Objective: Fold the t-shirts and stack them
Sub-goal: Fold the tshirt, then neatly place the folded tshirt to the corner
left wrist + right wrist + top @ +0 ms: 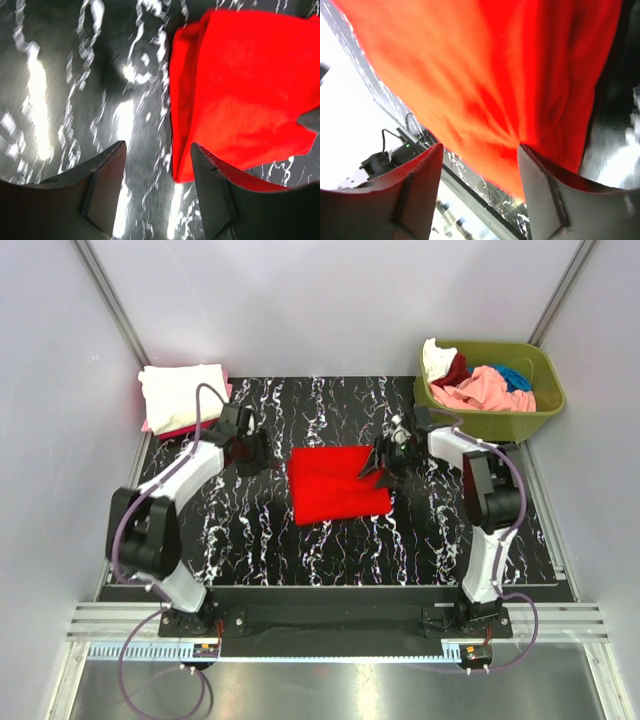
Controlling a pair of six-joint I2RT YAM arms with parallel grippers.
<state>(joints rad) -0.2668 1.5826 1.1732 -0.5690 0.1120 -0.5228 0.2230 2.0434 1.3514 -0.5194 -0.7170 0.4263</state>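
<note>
Folded red t-shirt (338,485) is flanked by left pincer (157,150) and right pincer (480,150), both parted and empty; stacking is awaited, with binned shirts (480,390) beyond the right pincer unfolded.

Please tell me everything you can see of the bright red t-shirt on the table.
The bright red t-shirt is soft cloth, folded into a rough rectangle with layered edges and a few creases. It lies flat in the middle of the black marbled table, between the two arms. The right gripper, jaws apart, is at its right edge and seems to touch the cloth; the left gripper, also open, stands beside its left edge.
</note>
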